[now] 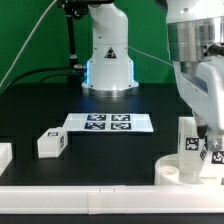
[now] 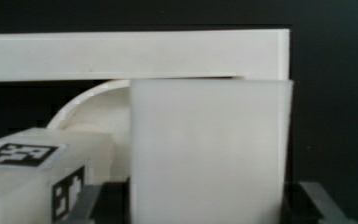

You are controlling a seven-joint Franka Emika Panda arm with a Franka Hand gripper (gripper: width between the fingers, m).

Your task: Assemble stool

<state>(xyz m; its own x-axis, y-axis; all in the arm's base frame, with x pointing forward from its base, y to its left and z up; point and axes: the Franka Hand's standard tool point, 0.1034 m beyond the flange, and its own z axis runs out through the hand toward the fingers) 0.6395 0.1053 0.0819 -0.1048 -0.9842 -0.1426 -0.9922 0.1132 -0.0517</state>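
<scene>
No legible words, brand names or numbers anywhere. Only signs and coded patterns. A dark triangular warning sign (image 1: 109, 53) on the front of the white robot base (image 1: 108, 72). Square black-and-white tags, patterns rather than letters: several printed on the marker board (image 1: 108, 123) on the worktop (image 1: 40, 105), one atop the loose leg (image 1: 52, 143) toward the exterior view's left, and one on the upright leg (image 1: 189, 138) at the exterior view's right. In the wrist view, two more tags on a blocky leg (image 2: 43, 170), blurred.

Exterior view faces the arm (image 1: 107, 45) across the table (image 1: 40, 105); wrist view hugs the shared leg (image 2: 211, 140).
</scene>
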